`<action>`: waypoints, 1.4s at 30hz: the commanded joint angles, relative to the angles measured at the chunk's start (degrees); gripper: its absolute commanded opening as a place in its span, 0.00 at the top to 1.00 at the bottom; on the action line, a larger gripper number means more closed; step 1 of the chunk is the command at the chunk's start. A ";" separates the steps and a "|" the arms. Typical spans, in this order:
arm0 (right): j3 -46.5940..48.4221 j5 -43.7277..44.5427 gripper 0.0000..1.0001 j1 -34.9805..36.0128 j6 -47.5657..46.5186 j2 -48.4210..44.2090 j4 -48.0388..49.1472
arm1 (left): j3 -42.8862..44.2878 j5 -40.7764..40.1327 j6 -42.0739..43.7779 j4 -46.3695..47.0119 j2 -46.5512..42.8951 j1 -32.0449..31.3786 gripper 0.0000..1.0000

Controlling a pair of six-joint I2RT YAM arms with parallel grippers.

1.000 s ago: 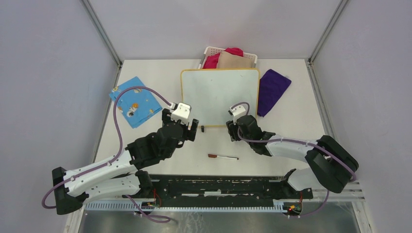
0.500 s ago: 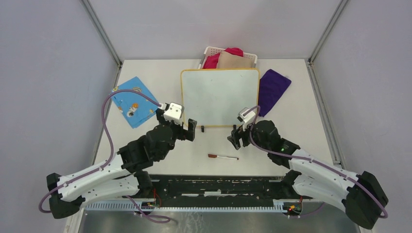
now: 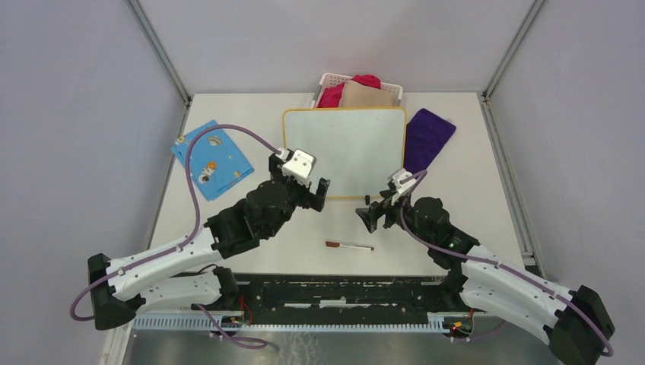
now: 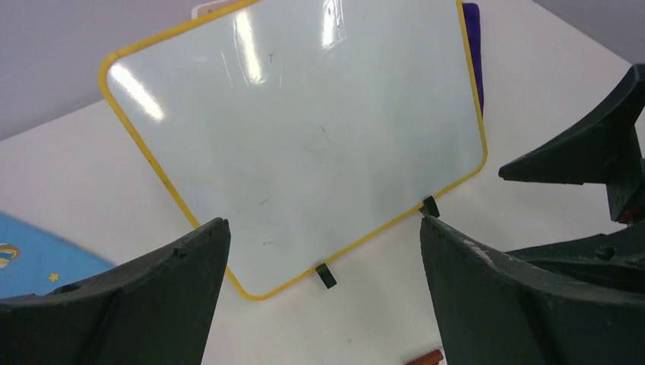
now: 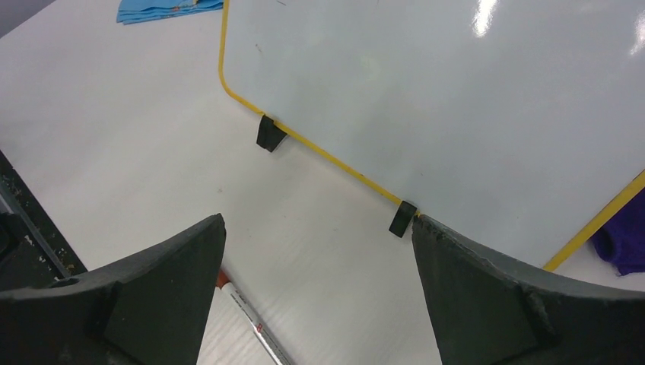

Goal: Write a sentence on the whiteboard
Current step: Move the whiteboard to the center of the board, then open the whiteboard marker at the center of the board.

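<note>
Reaching forward over white bench (image 3: 251, 122), left tool (image 4: 323, 224) and right tool (image 5: 318, 219) wide open, empty, facing yellow-rimmed rectangular whiteboard (image 3: 344, 152).

You've got a blue printed cloth (image 3: 213, 160) far left, a purple cloth (image 3: 427, 141) far right, and a white basket (image 3: 328, 78) of red and tan fabric at the far edge.

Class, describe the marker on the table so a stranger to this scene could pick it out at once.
Find the yellow-rimmed whiteboard at the middle of the white table. Between the board's near edge and the table's near edge lies the marker: a thin white stick with a dark red cap, unlike the soft blue cloth and purple cloth beside the board.
</note>
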 commanded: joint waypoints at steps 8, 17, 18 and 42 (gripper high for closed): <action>1.39 -0.79 0.02 -1.19 -2.76 4.59 -1.09 | -7.03 22.67 -15.96 0.24 -11.94 23.72 0.00; 4.55 8.58 0.08 9.03 -9.95 12.71 -7.11 | -10.44 40.31 -25.09 4.29 -8.53 34.02 0.00; 4.39 9.08 0.08 9.72 -10.01 12.89 -7.01 | -10.91 43.33 -26.47 5.70 -8.13 35.15 0.00; 7.17 9.35 0.33 18.27 -14.66 26.08 -9.49 | -15.26 55.41 -20.15 12.32 -16.26 34.56 0.00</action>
